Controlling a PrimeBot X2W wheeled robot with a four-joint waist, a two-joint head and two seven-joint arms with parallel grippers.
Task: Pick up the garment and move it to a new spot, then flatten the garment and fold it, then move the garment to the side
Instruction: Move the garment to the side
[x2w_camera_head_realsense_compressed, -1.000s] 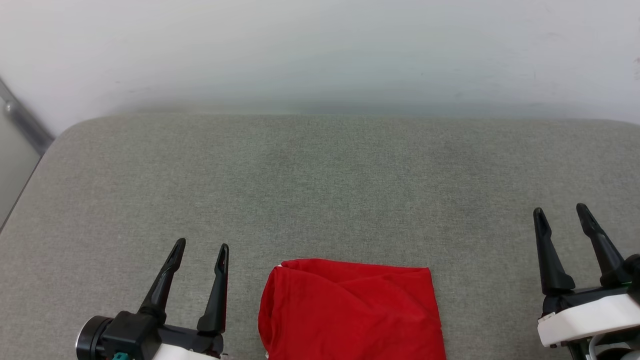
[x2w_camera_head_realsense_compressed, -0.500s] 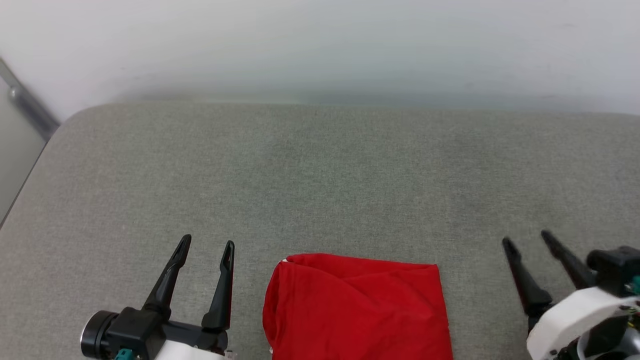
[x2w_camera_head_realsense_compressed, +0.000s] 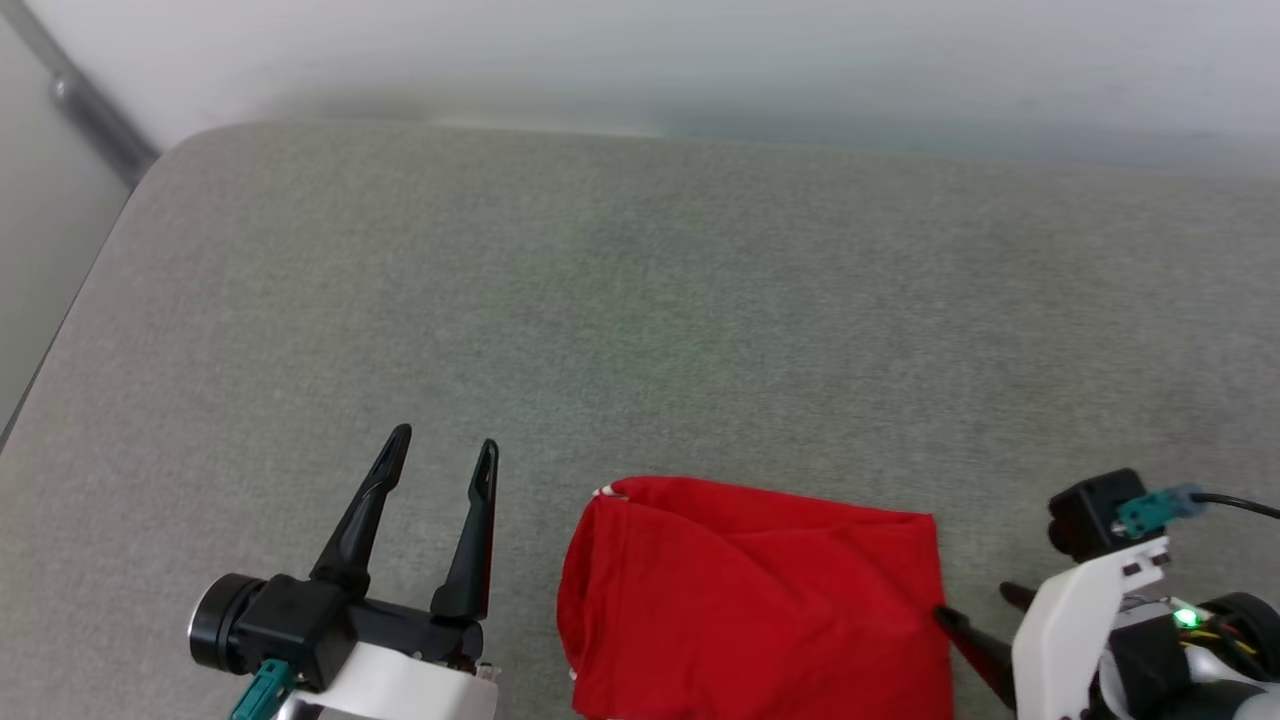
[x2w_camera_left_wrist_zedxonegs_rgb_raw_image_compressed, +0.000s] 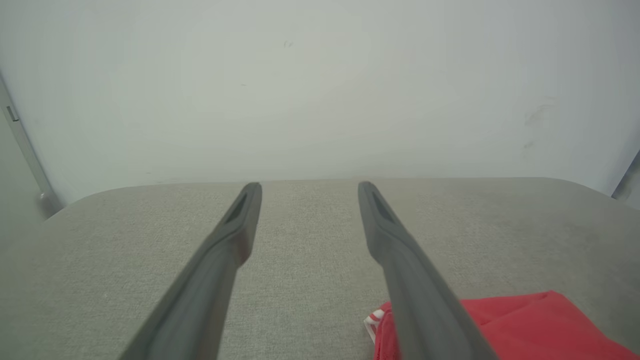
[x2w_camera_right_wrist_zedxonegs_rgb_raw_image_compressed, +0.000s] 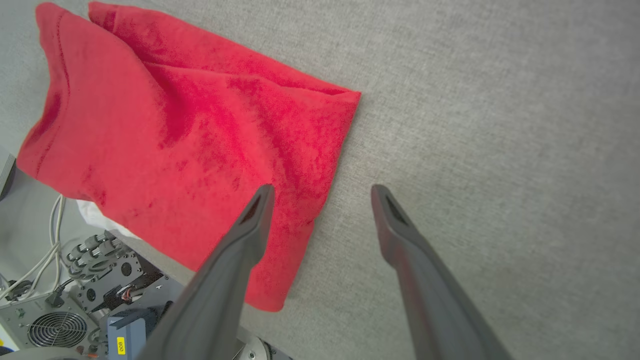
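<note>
Right gripper (x2w_camera_right_wrist_zedxonegs_rgb_raw_image_compressed: 322, 192), jaws apart astride the garment's (x2w_camera_right_wrist_zedxonegs_rgb_raw_image_compressed: 190, 140) right edge, should sink low and pinch every layer together.

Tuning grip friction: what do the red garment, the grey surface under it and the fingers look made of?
Garment: soft matte cloth, likely knit; fuzzy nap, limp creases. Surface: grey woven upholstery-like fabric, matte; fine flecked weave, rounded padded-looking corner. Fingers: dark, smooth, dull sheen; probably moulded plastic, possibly rubber-coated.

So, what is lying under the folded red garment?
The grey fabric surface lies under the garment. A white bit peeks from beneath its near edge. Anything else below is covered.
</note>
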